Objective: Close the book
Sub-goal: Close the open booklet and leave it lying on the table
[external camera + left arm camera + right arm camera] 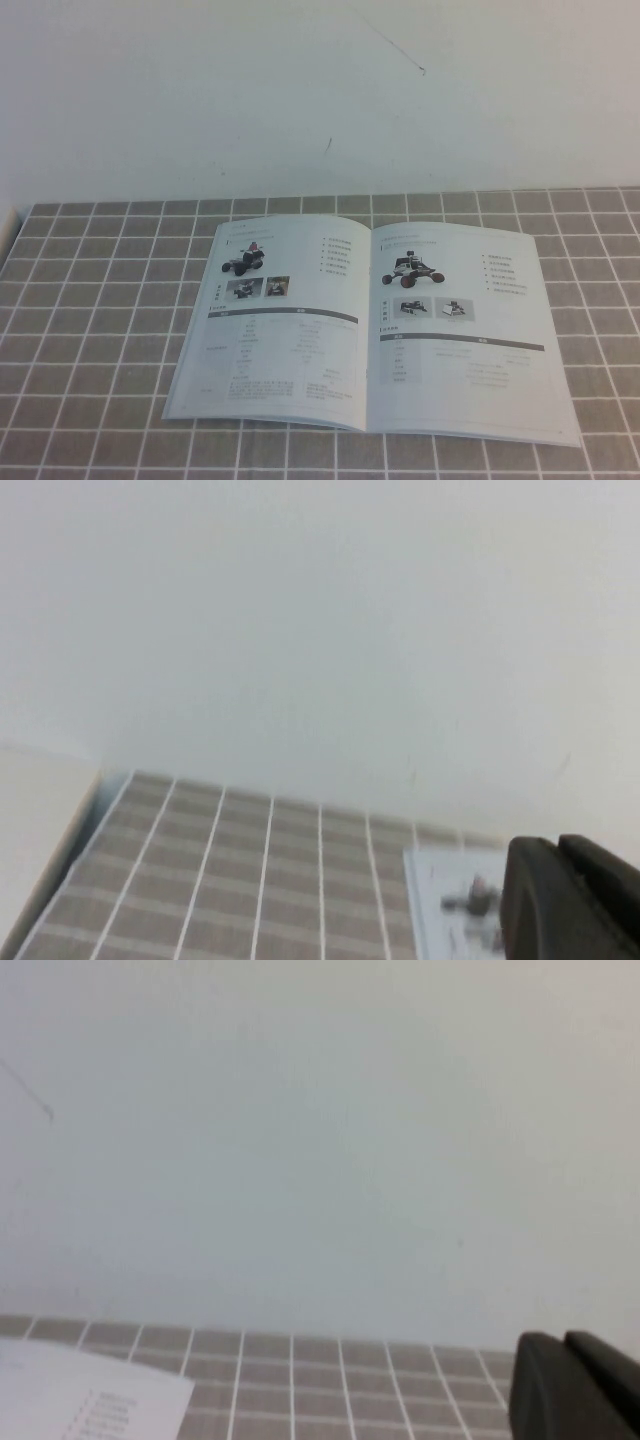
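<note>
As book gapes, left claw and right claw hover nearside.

- The book lies open, flat and face up on the grey grid-patterned table, around its middle.
- Both pale pages show small pictures of wheeled vehicles, short bulleted lines beside them and tables of fine text below.
- The central fold runs from far to near, slightly slanted.

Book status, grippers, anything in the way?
Left gripper clear of book, near its left page. Right gripper clear, near right page. Book open flat. Nothing on it.
</note>
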Controlling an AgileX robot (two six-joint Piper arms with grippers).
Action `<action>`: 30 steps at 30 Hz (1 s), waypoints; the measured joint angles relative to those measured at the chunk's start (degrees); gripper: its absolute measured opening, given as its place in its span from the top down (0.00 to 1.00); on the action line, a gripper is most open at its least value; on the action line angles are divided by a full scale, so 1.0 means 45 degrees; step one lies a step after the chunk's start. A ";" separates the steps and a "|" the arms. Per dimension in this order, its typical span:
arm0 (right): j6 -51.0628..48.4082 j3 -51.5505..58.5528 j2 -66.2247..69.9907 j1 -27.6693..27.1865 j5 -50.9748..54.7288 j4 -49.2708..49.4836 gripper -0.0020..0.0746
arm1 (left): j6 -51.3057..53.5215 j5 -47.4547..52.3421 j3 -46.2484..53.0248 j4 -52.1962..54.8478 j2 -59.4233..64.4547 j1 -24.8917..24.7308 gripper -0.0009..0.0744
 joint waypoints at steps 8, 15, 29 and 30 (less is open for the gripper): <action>0.0000 0.0000 0.0000 0.0000 -0.1161 0.0000 0.98 | -0.0157 -0.2980 0.0000 -0.1050 0.0000 0.0000 0.99; 0.1009 0.0010 0.0000 0.0000 -0.4590 0.0492 0.98 | -0.2132 -0.5531 0.0000 -0.1714 0.0000 0.0000 0.99; 0.2704 -0.6334 0.0140 0.0000 -0.5801 0.1196 0.98 | -0.1284 -0.5995 -0.6268 0.0755 0.0268 0.0000 0.99; 0.2731 -0.6936 0.0251 0.0000 -0.5325 0.1196 0.98 | -0.0510 -0.5596 -0.7052 0.0811 0.0533 0.0000 0.99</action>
